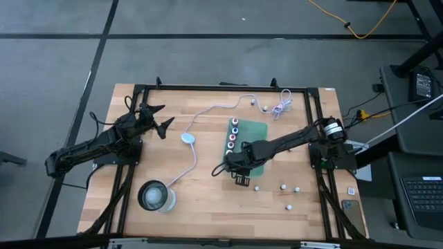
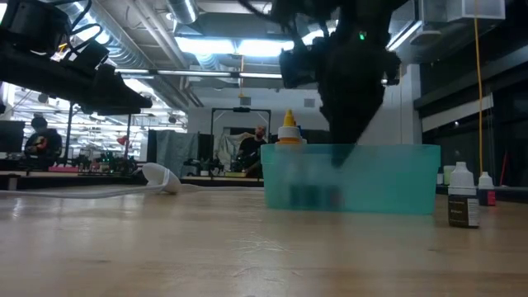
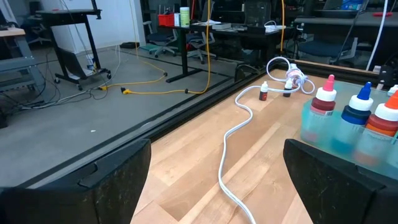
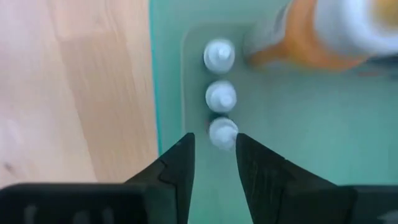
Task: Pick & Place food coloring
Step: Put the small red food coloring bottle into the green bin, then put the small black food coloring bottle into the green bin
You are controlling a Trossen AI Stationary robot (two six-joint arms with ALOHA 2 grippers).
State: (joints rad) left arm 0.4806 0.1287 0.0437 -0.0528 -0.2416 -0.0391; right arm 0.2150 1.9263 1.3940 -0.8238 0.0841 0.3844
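From above, the right gripper (image 1: 232,166) is seen lowered over the near end of a green tray (image 1: 257,129) at the middle of the tabletop (image 1: 208,200). Coloured bottles (image 1: 233,131) stand in a row along the tray's left wall. Four white bottles (image 1: 282,186) lie scattered on open wood to the right. The left gripper (image 1: 158,117) waits well apart, near the far left edge, with a cable (image 1: 201,114) between.

At tabletop height, the right arm is seen descending into the translucent tray, beside an orange bottle (image 2: 288,132). More bottles stand outside.

Past the left wrist, fingers are spread wide, holding nothing.

Past the right wrist, fingers (image 4: 178,168) are parted around the nearest of three white caps (image 4: 222,132), not yet clenched. The tray wall is close beside one finger, and the next cap is just beyond. A finger is likely to catch the wall or topple the neighbour, should the descent drift. Open room lies upward and to the right.
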